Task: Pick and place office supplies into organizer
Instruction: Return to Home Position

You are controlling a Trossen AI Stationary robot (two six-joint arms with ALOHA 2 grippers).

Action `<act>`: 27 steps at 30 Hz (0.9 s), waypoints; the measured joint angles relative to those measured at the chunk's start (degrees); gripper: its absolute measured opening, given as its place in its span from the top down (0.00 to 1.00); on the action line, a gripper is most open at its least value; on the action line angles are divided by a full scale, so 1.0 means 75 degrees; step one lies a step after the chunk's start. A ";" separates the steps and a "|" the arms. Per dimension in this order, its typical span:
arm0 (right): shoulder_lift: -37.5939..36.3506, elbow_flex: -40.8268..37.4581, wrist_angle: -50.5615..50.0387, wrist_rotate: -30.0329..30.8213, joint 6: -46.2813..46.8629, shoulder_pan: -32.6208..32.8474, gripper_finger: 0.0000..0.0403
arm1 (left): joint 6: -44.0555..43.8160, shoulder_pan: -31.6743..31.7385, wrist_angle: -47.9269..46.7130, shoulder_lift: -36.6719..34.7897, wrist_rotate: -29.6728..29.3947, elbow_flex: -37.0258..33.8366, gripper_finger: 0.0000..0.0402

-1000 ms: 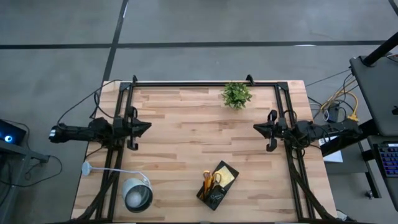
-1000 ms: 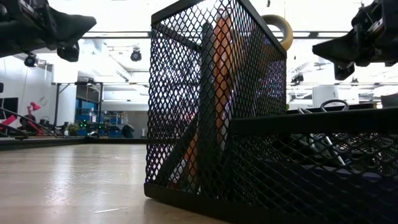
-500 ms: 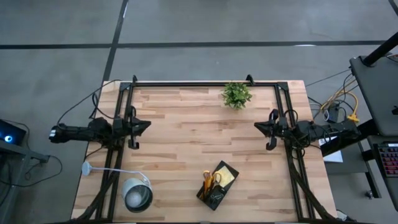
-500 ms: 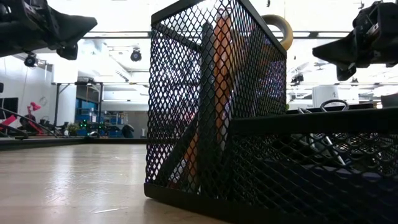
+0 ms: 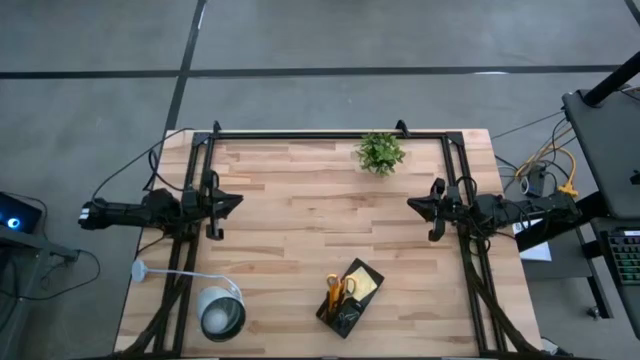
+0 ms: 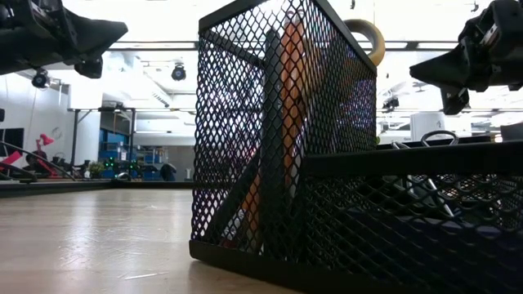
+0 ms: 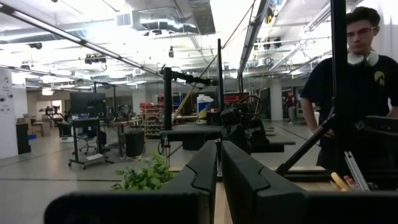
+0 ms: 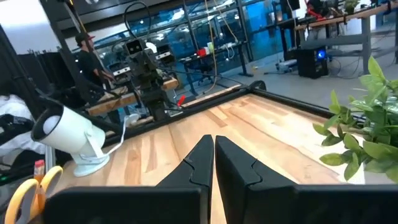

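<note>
Almost nothing has shifted in the last second: your left gripper [image 5: 232,203] and right gripper [image 5: 415,206] hang at opposite table sides, each with jaws pressed together. The black wire-mesh organizer [image 5: 372,271] stands by the near edge of the pale plank table [image 5: 300,220], holding yellow-handled scissors [image 5: 338,290] and a yellow sticky-note pad [image 5: 365,286]. A leafy potted plant [image 5: 380,152] sits at the far edge, and a round white lamp [image 5: 221,312] at the near left.

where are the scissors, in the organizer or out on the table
in: scissors stand handles-up in the tall compartment of the organizer
</note>
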 joint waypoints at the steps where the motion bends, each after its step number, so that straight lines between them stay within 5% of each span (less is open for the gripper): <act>1: 0.0000 0.0000 -0.0003 0.0001 -0.0001 0.0000 0.98 | 0.0001 0.0000 -0.0010 -0.0001 0.0002 0.0000 0.98; 27: 0.0061 -0.0003 -0.0007 0.0005 -0.1459 0.0000 0.98 | -0.0001 0.0000 -0.0011 0.0016 0.0009 0.0000 0.98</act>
